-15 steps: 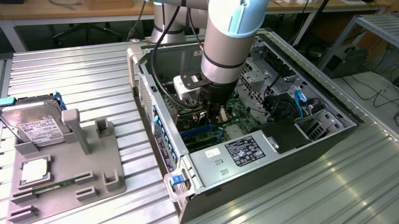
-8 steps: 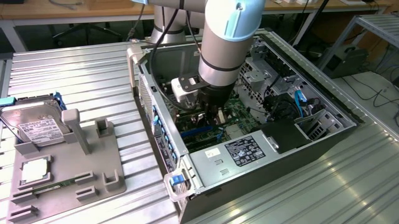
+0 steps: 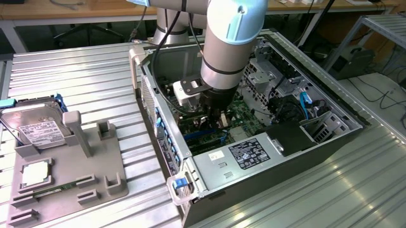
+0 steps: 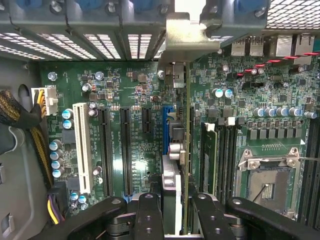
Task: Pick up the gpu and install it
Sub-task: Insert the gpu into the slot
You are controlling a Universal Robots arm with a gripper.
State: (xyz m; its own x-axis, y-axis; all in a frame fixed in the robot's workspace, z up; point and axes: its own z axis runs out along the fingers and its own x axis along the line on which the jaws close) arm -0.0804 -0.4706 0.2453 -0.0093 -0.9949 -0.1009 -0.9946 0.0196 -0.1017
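Tool (image 4: 179, 206) part-closed, gripping gpu (image 4: 185, 150) (edge-on) | gpu at blue slot (image 4: 167, 116) on mobo (image 4: 135, 85) | inside PC case (image 3: 216, 186)

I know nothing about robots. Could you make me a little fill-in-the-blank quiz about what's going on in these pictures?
1. The gripper is closed on the ___, a thin card seen edge-on in the wrist view.
2. The arm reaches down into an open computer ___.
3. Right beside the card lies one bright slot, coloured ___.
4. The hard drive on the grey tray carries a ___ label.
Missing words: gpu; case; blue; white.
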